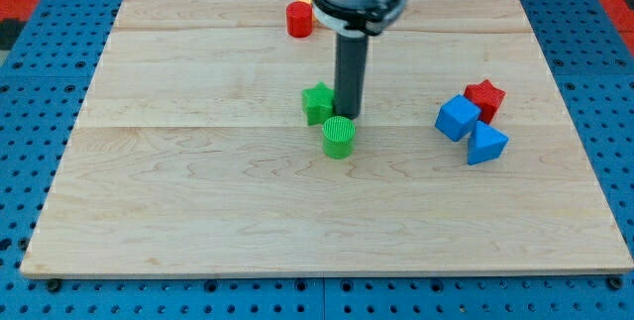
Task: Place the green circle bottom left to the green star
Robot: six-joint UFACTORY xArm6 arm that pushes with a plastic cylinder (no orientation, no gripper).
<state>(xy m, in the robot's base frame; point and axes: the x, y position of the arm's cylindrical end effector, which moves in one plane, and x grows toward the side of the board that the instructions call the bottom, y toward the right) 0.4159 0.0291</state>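
1. Sitting near the tabletop's (198, 211) middle, the green circle (338, 137) lies just below and slightly to the view's right of the green star (318, 103).
2. My tip (350, 115) stands just above the circle, right beside the star; this tool is a plain rod with nothing to open or close.
3. Well to the view's right cluster a blue cube (457, 118), a red star (484, 98) and a blue triangle (485, 145).
4. A red cylinder (299, 19) stands near the top edge.

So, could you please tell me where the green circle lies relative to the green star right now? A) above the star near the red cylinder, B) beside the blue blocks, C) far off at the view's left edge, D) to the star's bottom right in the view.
D: the green circle sits just below and right of the green star, with my tip right above the circle.
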